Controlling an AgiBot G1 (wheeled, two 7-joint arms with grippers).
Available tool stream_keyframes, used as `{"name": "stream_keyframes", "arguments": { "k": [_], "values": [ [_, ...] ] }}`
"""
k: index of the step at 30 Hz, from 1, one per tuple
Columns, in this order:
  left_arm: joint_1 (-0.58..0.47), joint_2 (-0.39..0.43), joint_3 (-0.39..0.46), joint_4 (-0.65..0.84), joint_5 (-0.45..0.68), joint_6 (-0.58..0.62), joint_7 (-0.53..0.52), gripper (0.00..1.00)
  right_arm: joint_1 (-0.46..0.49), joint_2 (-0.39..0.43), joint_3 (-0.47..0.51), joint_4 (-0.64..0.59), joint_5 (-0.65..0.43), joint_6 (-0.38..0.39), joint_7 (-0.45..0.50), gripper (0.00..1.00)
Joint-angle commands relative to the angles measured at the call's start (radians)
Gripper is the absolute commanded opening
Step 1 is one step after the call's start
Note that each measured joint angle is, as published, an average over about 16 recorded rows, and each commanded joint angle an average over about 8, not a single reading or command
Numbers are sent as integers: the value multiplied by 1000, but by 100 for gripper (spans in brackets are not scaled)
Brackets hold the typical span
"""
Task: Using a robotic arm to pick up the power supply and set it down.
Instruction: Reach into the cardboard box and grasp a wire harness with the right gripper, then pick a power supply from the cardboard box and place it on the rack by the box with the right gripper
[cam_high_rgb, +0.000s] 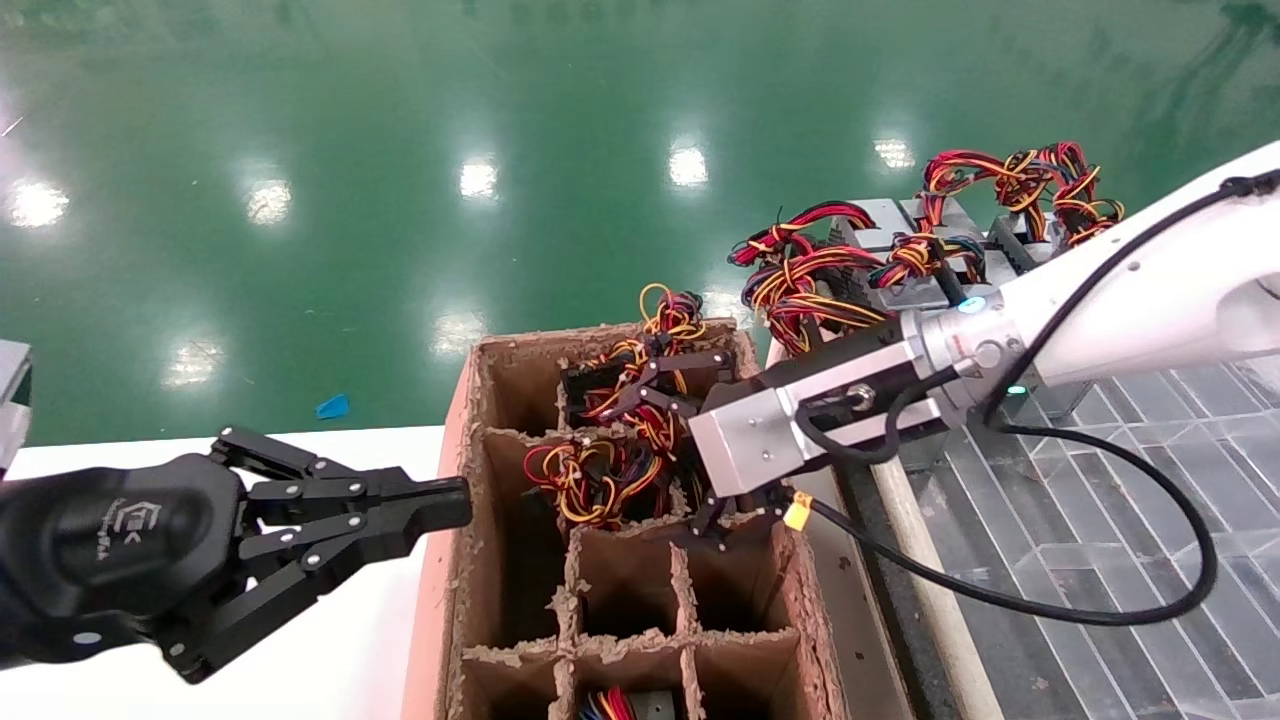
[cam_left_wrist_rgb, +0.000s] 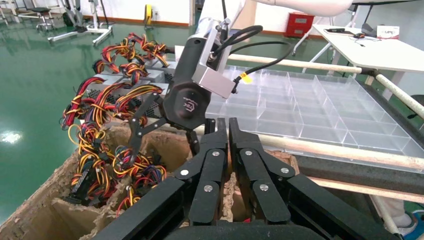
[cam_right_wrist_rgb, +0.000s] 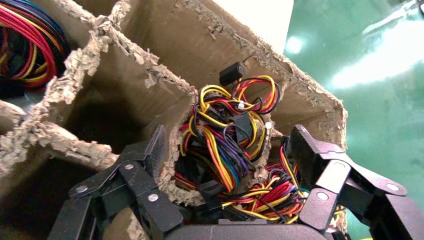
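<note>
We see right gripper (cam_high_rgb: 690, 440) at 12 o'clock end of carton (cam_high_rgb: 470, 560), fingers spread wide over wire bundles, gripping nothing. Power supply (cam_high_rgb: 600, 480) sits in carton cell, wires looped on top. Left gripper (cam_high_rgb: 455, 503) pinched together, empty, at carton's 9 o'clock wall.

Occlusions and cropped regions.

Grey body of the power supply (cam_high_rgb: 600, 475) largely hidden inside the divided cardboard crate (cam_high_rgb: 500, 390); mostly looped wires visible, in all views. Lower finger (cam_high_rgb: 715, 520) of the right end effector (cam_high_rgb: 680, 455) masked by the silver wrist block (cam_high_rgb: 760, 440) in the head view. Left end effector (cam_high_rgb: 440, 510) base cropped at the frame edge. Second wire bundle (cam_high_rgb: 615, 705) in the near cell cropped at the bottom edge. Contact between right fingers and wires not determinable.
</note>
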Motion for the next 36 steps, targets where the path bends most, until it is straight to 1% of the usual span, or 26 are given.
{"name": "stream_keyframes", "arguments": {
  "k": [1, 8, 16, 26, 36],
  "values": [
    [0, 0, 0, 0, 0, 0, 0, 0, 13, -17, -7, -42, -3, 1, -33, 0],
    [0, 0, 0, 0, 0, 0, 0, 0, 45, -49, -24, -138, -12, 0, -101, 0],
    [0, 0, 0, 0, 0, 0, 0, 0, 68, -62, -36, -208, -7, -9, -145, 0],
    [0, 0, 0, 0, 0, 0, 0, 0, 78, -59, -51, -250, 6, -16, -174, 0],
    [0, 0, 0, 0, 0, 0, 0, 0, 86, -49, -61, -255, 33, -22, -192, 0]
  ]
}}
